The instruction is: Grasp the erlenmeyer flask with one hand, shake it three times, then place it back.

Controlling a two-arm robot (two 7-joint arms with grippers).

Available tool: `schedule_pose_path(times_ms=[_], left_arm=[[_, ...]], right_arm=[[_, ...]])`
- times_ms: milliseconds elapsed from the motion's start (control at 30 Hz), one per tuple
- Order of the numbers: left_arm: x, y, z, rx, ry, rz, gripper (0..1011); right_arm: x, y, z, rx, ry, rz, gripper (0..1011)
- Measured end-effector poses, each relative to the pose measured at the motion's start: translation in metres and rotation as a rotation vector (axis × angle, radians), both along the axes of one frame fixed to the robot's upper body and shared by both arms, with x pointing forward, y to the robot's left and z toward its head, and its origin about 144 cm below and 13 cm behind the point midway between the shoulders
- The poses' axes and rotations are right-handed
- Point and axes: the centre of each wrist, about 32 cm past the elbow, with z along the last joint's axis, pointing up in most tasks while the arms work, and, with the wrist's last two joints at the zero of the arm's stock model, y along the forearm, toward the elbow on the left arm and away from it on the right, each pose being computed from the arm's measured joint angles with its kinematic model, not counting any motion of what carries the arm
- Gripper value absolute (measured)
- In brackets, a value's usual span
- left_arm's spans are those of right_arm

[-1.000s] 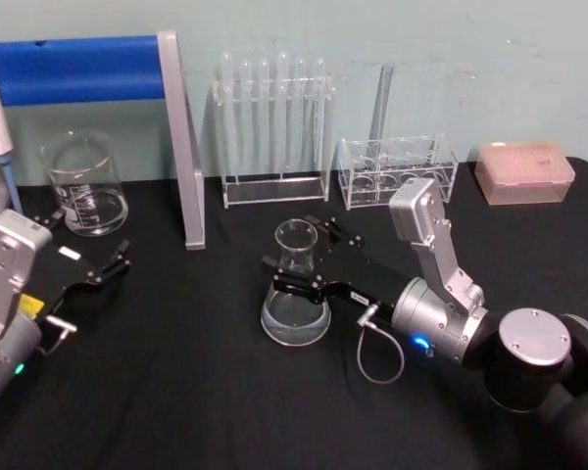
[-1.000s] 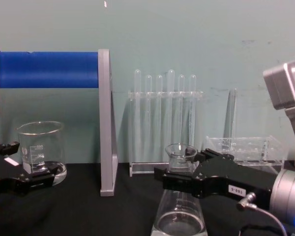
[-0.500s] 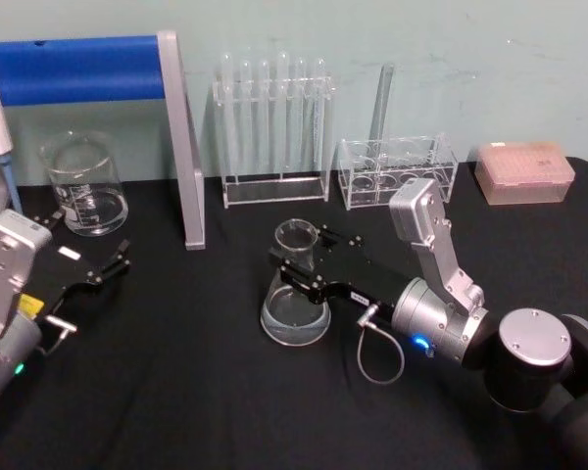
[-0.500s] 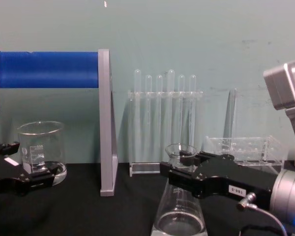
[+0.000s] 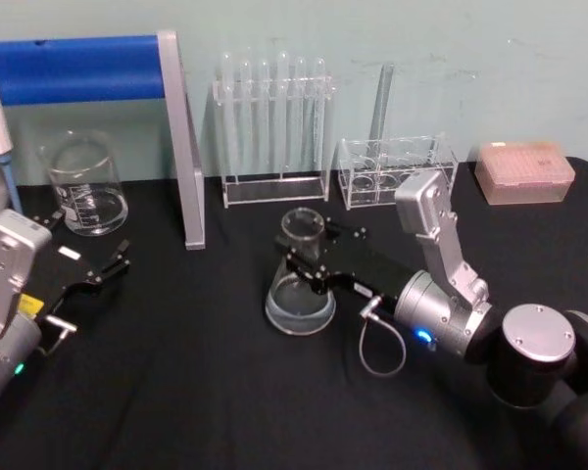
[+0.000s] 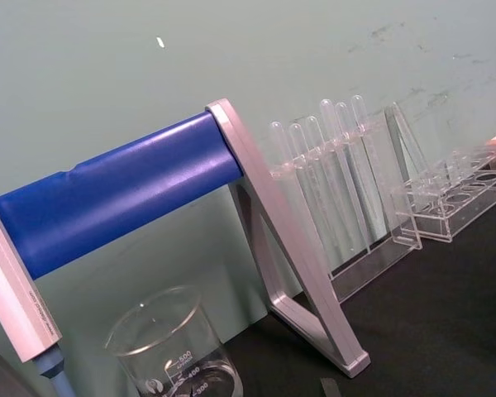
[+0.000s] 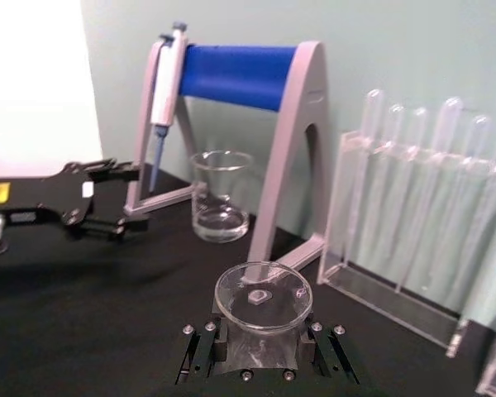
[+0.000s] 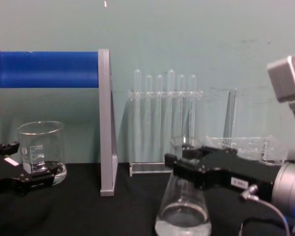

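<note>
Centre of the black table (image 5: 176, 392): the erlenmeyer flask (image 5: 299, 299) sits in open space, well apart from the glassware along the back wall. That gives it room to be swung.
Flask contents: a shallow pool of clear liquid lies in the wide base (image 8: 183, 216). The low level suits shaking, since there is little to slosh up the neck.
Flask pose: the neck leans slightly in the head view. Whether the base rests on the cloth or is just clear of it cannot be told.
Grip: the right gripper (image 5: 309, 247) reaches in from the robot's right and is clamped on the narrow neck just under the flared rim. In the right wrist view a jaw presses each side of the glass below the round mouth (image 7: 263, 302). Gripping there probably lets the flare stop the flask from sliding down.
Step in hand: judged to be the start of the shake, with the grasp made and the put-back not yet done.
Risk: smooth glass held by two jaws could twist in a brisk shake.
Left gripper (image 5: 91, 235): parked at the robot's left, fingers apart and holding nothing, just beside the beaker (image 5: 83, 186).
Behind: the test-tube rack (image 5: 272, 127), a low clear rack (image 5: 397, 171) and the blue-barred stand (image 5: 181, 147) stand along the wall, clear of the flask.
</note>
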Motion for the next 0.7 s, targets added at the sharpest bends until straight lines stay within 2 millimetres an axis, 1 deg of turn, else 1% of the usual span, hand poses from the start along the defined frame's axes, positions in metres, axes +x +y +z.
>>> schedule_pose_path(times_ms=[67,100,133,300,333,500,533,633,700], left_arm=[[0.0,0.0,0.0,0.0,0.0,0.0,1001],[0.0,0.0,0.0,0.0,0.0,0.0,1001],[0.0,0.0,0.0,0.0,0.0,0.0,1001],[0.0,0.0,0.0,0.0,0.0,0.0,1000],[0.0,0.0,0.0,0.0,0.0,0.0,1001],[0.0,0.0,0.0,0.0,0.0,0.0,1001],[0.0,0.0,0.0,0.0,0.0,0.0,1001],[0.0,0.0,0.0,0.0,0.0,0.0,1001],[0.0,0.0,0.0,0.0,0.0,0.0,1001]], right_arm=[[0.0,0.0,0.004,0.003,-0.006,-0.015,450],[-0.001,0.0,0.009,0.003,-0.015,-0.03,450],[-0.001,0.0,0.009,0.003,-0.015,-0.03,450],[-0.006,-0.001,0.031,0.01,-0.038,-0.086,450],[-0.006,-0.001,0.031,0.01,-0.038,-0.086,450],[-0.015,-0.002,0.054,0.02,-0.054,-0.123,450],[-0.015,-0.002,0.054,0.02,-0.054,-0.123,450],[-0.021,-0.003,0.066,0.027,-0.072,-0.136,450],[-0.023,-0.003,0.07,0.029,-0.081,-0.141,450]])
